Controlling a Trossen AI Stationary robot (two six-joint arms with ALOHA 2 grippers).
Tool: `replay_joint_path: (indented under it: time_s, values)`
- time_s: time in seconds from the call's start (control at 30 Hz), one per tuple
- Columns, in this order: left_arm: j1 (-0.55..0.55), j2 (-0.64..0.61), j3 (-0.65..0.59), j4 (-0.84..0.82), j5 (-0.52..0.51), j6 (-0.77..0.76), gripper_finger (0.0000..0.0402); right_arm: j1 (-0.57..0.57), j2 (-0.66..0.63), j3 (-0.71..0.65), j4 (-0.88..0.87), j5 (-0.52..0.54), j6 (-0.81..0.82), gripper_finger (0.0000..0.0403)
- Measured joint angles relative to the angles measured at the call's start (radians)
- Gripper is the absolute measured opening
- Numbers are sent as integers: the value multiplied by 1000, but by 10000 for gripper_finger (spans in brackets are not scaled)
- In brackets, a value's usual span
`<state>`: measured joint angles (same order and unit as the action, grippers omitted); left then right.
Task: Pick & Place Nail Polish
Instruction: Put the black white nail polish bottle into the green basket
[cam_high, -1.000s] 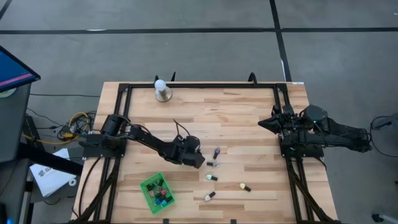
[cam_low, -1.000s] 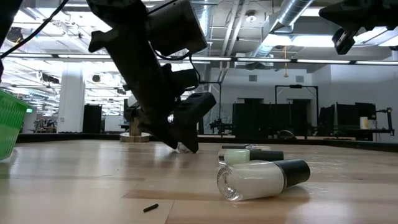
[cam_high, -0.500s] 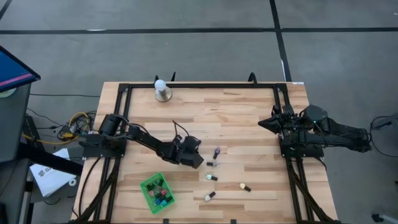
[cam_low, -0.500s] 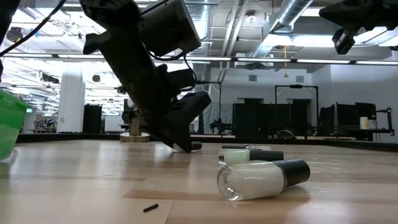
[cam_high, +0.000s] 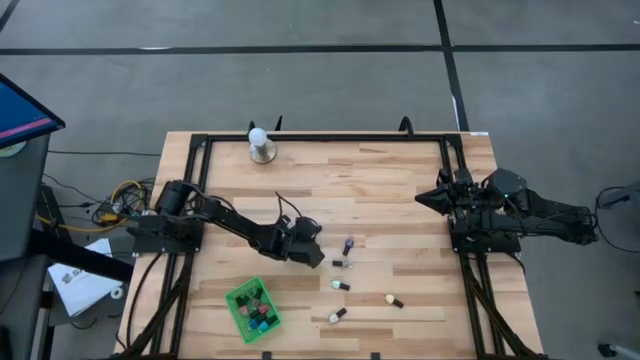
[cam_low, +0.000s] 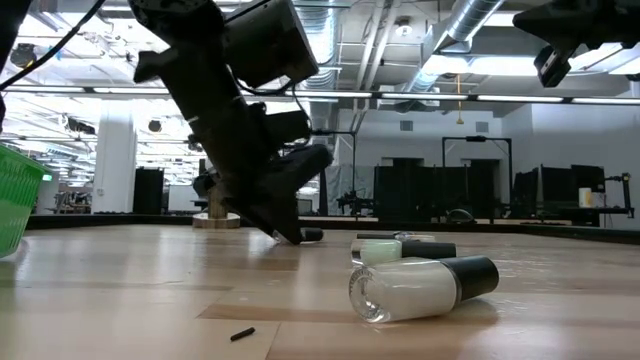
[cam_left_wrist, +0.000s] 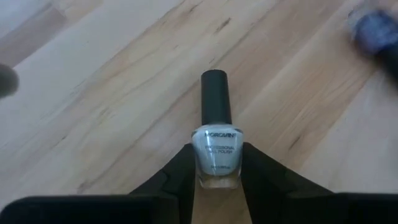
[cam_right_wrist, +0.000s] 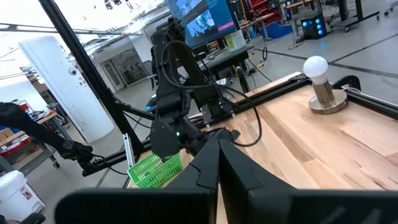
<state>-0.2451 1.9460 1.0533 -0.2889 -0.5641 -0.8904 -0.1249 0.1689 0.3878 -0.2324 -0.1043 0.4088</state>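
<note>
**Left claw pinches pale bottle at worktop centre**

Near the middle of the wooden worktop (cam_high: 400, 190), the left claw (cam_high: 312, 255) sits low, arm stretched out from the left edge. Wrist view shows its two dark fingers (cam_left_wrist: 177, 177) closed in on either side of a pale grey-blue nail polish bottle (cam_left_wrist: 216, 149), black cap pointing away from the claw; jaws are narrowed to the bottle's width and touch both its sides. The bottle is still resting on the wood.

Other polish bottles lie loose w/ the held one nearby: a purple bottle (cam_high: 348, 244) just right of the claw, a small dark-capped one (cam_high: 340, 265) below that, a mint-green bottle, a cream one (cam_high: 393, 300) further right, and one more (cam_high: 337, 316) towards the front edge. Low view has a white bottle (cam_low: 420, 288) lying on its side, black cap to the right, close to the camera.

Green basket (cam_high: 253, 307) stands near the front-left of the worktop, several coloured bottles already inside.

Right claw (cam_high: 428, 198) waits at the right edge, well apart from the bottles, fingers (cam_right_wrist: 217, 165) pressed together and holding nothing.

White ball-topped stand (cam_high: 260, 146) sits at the back edge.
</note>
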Motion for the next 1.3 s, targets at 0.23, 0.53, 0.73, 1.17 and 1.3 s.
replay_joint_path:
  time_s: [0.23, 0.53, 0.73, 1.17, 1.3]
  values:
    - [-3, -132, 0, -9, 14, 152, 96, 0, 0, 0, 0, 0, 0, 0]
    - [-30, -344, 2, -51, 122, 268, 96, 0, 0, 0, 1, 0, 0, 0]
    - [-119, -488, 2, -132, 232, 316, 96, 0, 0, 0, -2, 0, 0, 0]
    - [-411, -611, 4, -396, 354, 79, 97, 0, 0, 0, -1, 0, -26, 0]
    - [-477, -583, -7, -394, 385, 7, 97, 0, 0, 0, -3, 0, -26, 0]
